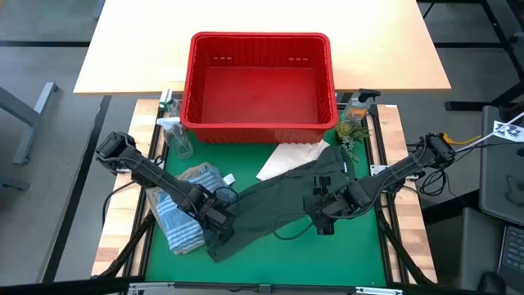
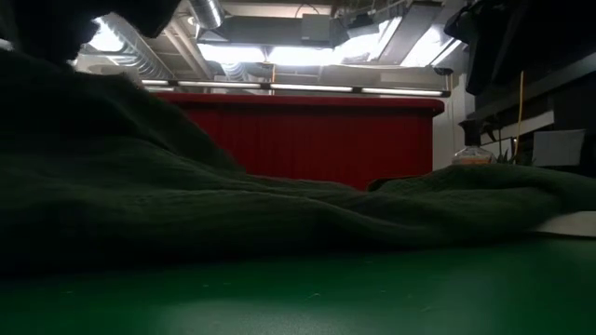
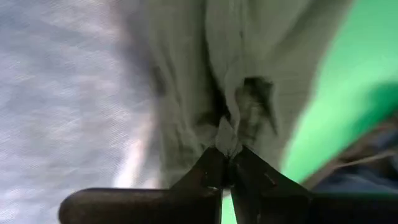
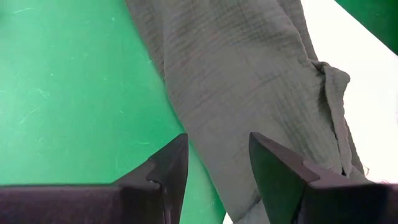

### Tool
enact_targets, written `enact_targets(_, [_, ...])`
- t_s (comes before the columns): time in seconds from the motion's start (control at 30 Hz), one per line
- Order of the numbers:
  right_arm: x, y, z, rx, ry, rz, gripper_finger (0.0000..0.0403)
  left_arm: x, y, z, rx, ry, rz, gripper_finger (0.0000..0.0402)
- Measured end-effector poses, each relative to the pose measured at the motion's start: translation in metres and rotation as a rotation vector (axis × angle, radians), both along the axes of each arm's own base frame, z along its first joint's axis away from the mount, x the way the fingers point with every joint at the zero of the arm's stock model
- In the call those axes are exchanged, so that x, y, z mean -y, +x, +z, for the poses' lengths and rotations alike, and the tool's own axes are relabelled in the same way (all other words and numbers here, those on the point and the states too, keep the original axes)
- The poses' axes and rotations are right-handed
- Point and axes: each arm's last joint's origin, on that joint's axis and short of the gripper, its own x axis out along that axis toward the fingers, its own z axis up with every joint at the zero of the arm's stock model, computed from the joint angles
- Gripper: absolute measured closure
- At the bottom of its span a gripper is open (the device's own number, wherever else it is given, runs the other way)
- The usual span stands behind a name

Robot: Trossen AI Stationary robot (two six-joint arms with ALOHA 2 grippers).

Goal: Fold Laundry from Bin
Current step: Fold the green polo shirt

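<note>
A: Where is the laundry?

B: The dark green garment (image 1: 274,205) lies spread across the green mat (image 1: 360,254) on the desk, in front of the red bin (image 1: 260,86). A blue-white striped shirt (image 1: 182,221) lies folded beside it on the left, with a tan piece (image 1: 196,174) touching it, and a white cloth (image 1: 291,157) pokes out near the bin.

A: And the left gripper (image 1: 219,215)?

B: Down at the garment's left edge, jaws pinched together on a small fold of the green fabric; its wrist view shows the cloth caught between the tips.

A: The right gripper (image 1: 326,209)?

B: Over the garment's right part, jaws spread apart. The cloth runs beneath and between them, but it doesn't look gripped, though from that angle I can't be sure whether they touch it.

A: Anything in the bin?

B: It looks bare inside from above
</note>
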Motion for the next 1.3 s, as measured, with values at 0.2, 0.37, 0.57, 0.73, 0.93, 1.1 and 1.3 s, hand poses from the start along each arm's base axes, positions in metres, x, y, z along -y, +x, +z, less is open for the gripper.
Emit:
enact_targets(0.2, [-0.001, 0.0, 0.0, -0.016, 0.027, 0.023, 0.0233, -0.007, 0.025, 0.006, 0.185, -0.096, 0.045, 0.0395])
enact_targets(0.37, [-0.002, -0.001, 0.0, -0.031, 0.05, 0.048, 0.0233, -0.022, 0.045, 0.012, 0.348, -0.097, 0.083, 0.0394])
enact_targets(0.57, [0.001, -0.008, 0.009, -0.014, 0.063, 0.055, 0.0233, -0.044, 0.063, 0.014, 0.464, -0.037, 0.178, 0.0396])
enact_targets(0.73, [0.008, -0.021, 0.027, 0.044, 0.076, 0.054, 0.0233, -0.06, 0.086, 0.004, 0.549, -0.021, 0.222, 0.0396])
enact_targets(0.93, [0.015, -0.035, 0.047, 0.127, 0.088, 0.047, 0.0233, -0.083, 0.117, -0.013, 0.677, -0.02, 0.27, 0.0396])
enact_targets(1.1, [0.018, -0.042, 0.054, 0.156, 0.1, 0.047, 0.0233, -0.109, 0.132, -0.016, 0.775, -0.01, 0.324, 0.0396])
enact_targets(1.3, [0.019, -0.043, 0.054, 0.152, 0.096, 0.047, 0.0233, -0.13, 0.139, -0.014, 0.843, 0.018, 0.368, 0.0396])
